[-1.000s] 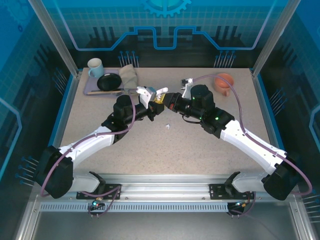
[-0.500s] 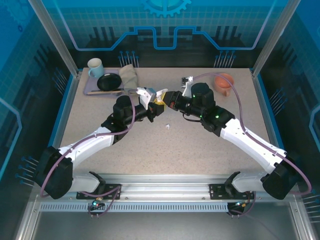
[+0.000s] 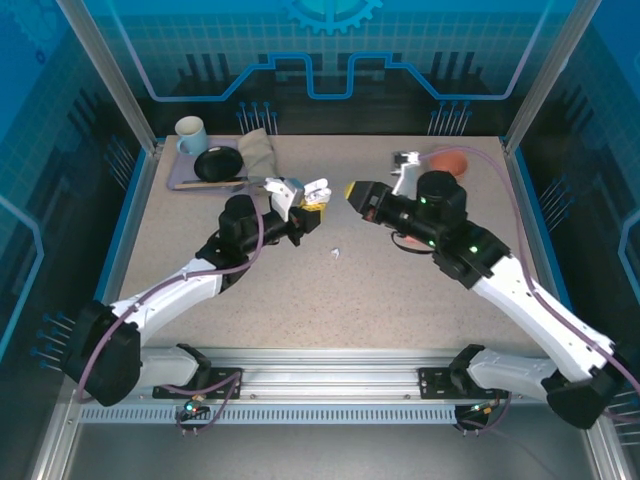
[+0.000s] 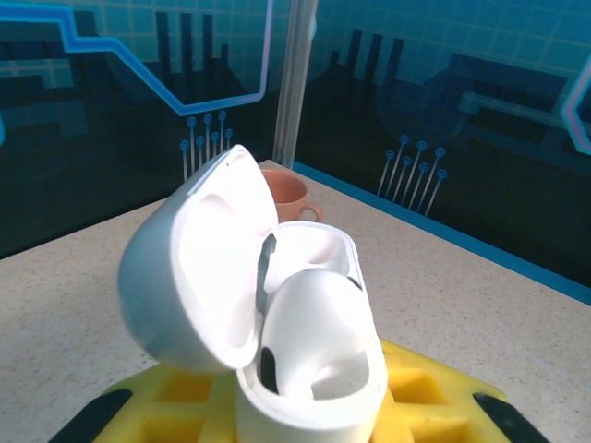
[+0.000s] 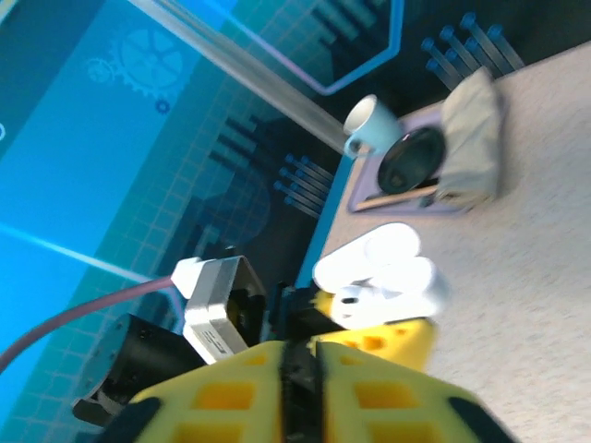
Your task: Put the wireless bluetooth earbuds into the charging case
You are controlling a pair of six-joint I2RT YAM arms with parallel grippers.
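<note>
The case (image 4: 314,355) is white, its lid (image 4: 199,268) swung open to the left. It is clamped upright between the yellow fingers (image 4: 434,397) of the left claw (image 3: 308,203), which holds it above the tabletop (image 3: 300,310) a little left of centre, toward the far side. A dark slot shows inside the case mouth; whether an earbud sits in it I cannot tell.

One tiny white piece, seemingly an earbud (image 3: 335,253), lies alone on the tabletop, nearer than both claws and roughly between them.

The right claw (image 3: 352,190) hangs just right of the case, apart from it, its tips pointing left at it. In its own wrist view the two yellow fingers (image 5: 369,392) stand close with only a thin dark gap; whether they are quite together, or pinch anything, I cannot tell. That view also shows the open case (image 5: 383,272) beyond the fingertips.

An orange cup (image 3: 452,160) stands at the far right, behind the right arm. At the far left a tray (image 3: 180,182) carries a pale mug (image 3: 190,132), a black plate (image 3: 218,163) and a folded cloth (image 3: 257,150).
</note>
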